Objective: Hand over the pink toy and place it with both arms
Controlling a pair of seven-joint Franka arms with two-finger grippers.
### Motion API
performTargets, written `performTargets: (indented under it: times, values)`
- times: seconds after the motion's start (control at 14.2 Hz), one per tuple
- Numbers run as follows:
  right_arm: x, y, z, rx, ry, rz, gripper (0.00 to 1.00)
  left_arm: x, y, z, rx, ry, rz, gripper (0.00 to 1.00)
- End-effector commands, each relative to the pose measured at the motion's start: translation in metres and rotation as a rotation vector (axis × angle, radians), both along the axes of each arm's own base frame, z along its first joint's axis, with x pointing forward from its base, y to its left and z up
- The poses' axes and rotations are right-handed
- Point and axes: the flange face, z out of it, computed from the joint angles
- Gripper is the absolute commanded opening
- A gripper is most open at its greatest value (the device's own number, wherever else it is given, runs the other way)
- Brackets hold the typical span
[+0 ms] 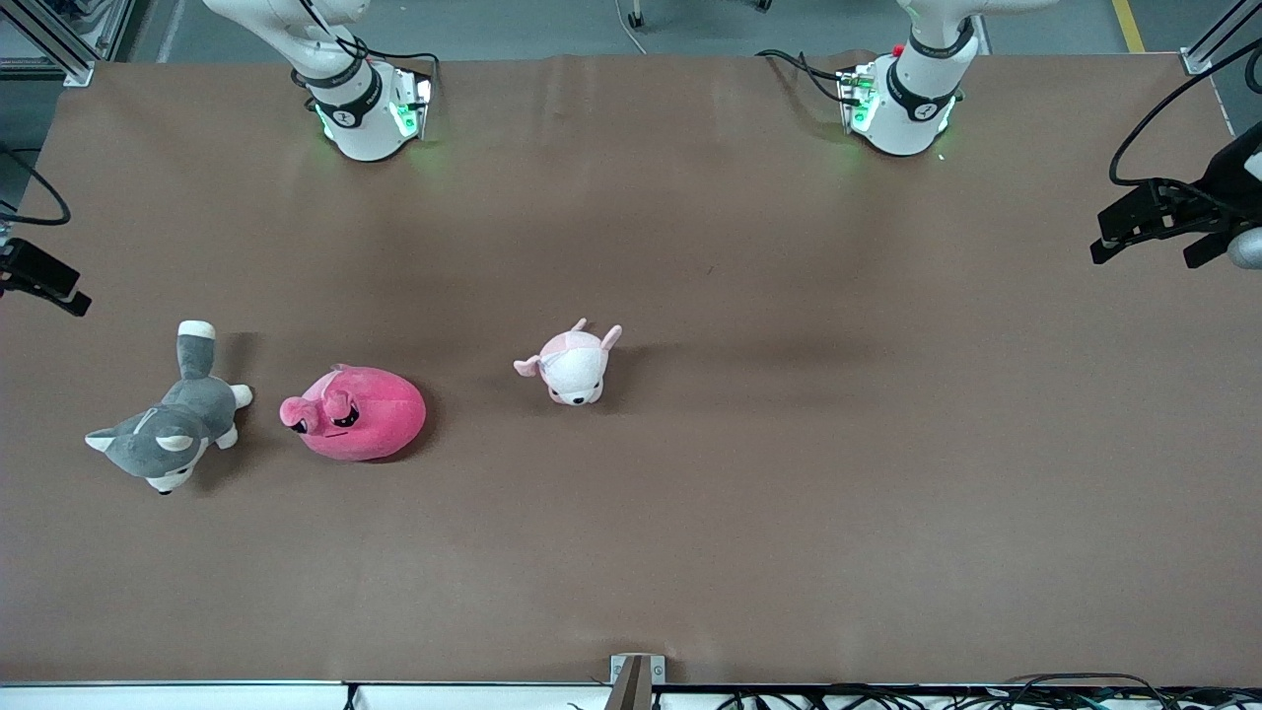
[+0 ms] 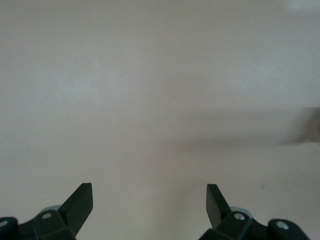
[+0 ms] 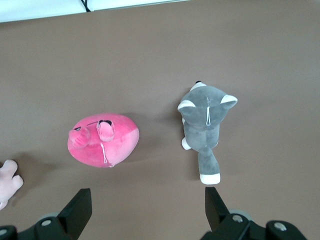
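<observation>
The pink toy (image 1: 360, 414) lies on the brown table (image 1: 789, 473) toward the right arm's end, with its face toward the front camera. It also shows in the right wrist view (image 3: 105, 140). My right gripper (image 3: 148, 196) is open and empty, high over bare table beside the pink toy and the husky. My left gripper (image 2: 149, 192) is open and empty over bare table, with no toy in its view. Both grippers show at the side edges of the front view.
A grey-and-white husky plush (image 1: 173, 429) (image 3: 205, 120) lies beside the pink toy, closer to the table's end. A small pale pink-and-white plush (image 1: 574, 367) (image 3: 7, 180) sits near the table's middle. My black grippers overhang both table ends.
</observation>
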Motion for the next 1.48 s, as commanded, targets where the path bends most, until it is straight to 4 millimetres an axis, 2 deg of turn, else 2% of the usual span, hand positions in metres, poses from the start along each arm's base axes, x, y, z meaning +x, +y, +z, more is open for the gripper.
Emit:
performTargets:
  times: [0.0,0.21,0.49,0.78,1.41]
  values:
    - [-0.021,0.005,-0.008,0.006,0.004,0.015,1.0,-0.002,-0.001,0.008,-0.005,-0.024,-0.001,1.0]
    - [-0.04,0.005,-0.018,0.007,-0.017,0.013,1.0,-0.001,0.0,0.011,-0.006,-0.042,0.001,1.0]
    - [-0.043,0.005,-0.022,0.008,0.001,0.013,1.0,0.0,0.002,0.01,-0.006,-0.047,0.004,1.0]
    - [-0.044,0.004,0.001,-0.003,-0.006,0.012,1.0,0.0,0.002,0.01,-0.006,-0.046,0.006,1.0]
    - [-0.045,0.02,0.019,-0.003,-0.018,0.038,1.0,-0.001,0.002,0.011,-0.006,-0.048,0.009,1.0]
